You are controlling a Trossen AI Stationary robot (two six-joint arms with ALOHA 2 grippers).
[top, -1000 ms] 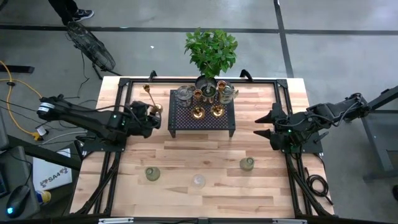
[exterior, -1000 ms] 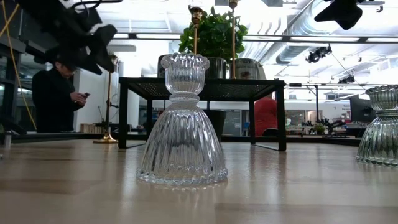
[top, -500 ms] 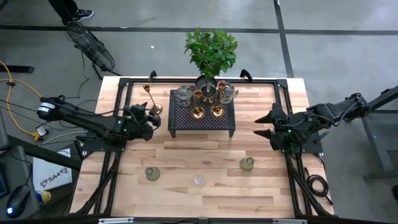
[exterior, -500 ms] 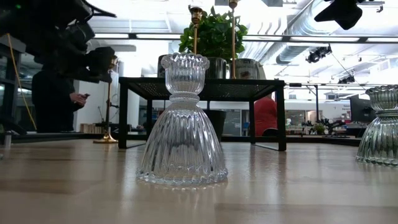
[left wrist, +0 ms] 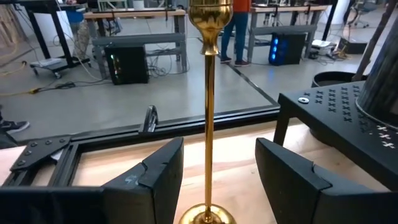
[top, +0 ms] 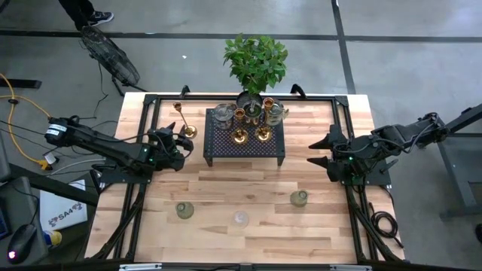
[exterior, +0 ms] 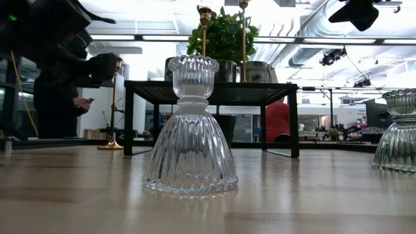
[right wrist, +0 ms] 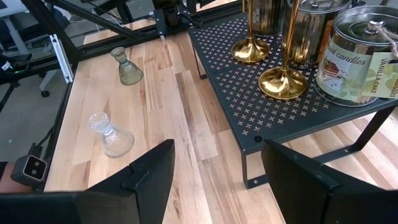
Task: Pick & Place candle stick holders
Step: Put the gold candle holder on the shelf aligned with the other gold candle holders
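Observation:
A slim brass candle stick holder [left wrist: 209, 112] stands upright on its round base [left wrist: 207, 216] on the table, left of the black perforated stand [top: 245, 139]. My left gripper [top: 183, 141] is open and level, one finger on each side of the stick's shaft without touching it; it also shows in the low view [exterior: 107, 65]. More brass holders [right wrist: 283, 81] and silver tins [right wrist: 357, 59] stand on the stand. Two greenish holders [top: 184, 211] [top: 299, 198] and a clear glass one [top: 240, 219] stand near the table's front. My right gripper [top: 319, 151] is open and empty at the right.
A leafy potted plant [top: 256, 64] stands behind the stand at the far edge. From above, the cup of the same brass stick shows at the far left by the black frame rail [top: 151, 102]. In the low view a person [exterior: 55, 97] stands in the room beyond the table.
My left gripper has gone down and a little toward the table's left, and has levelled out from a downward tilt. It now stands at the height of the brass stick's upper shaft. The holders have kept still.

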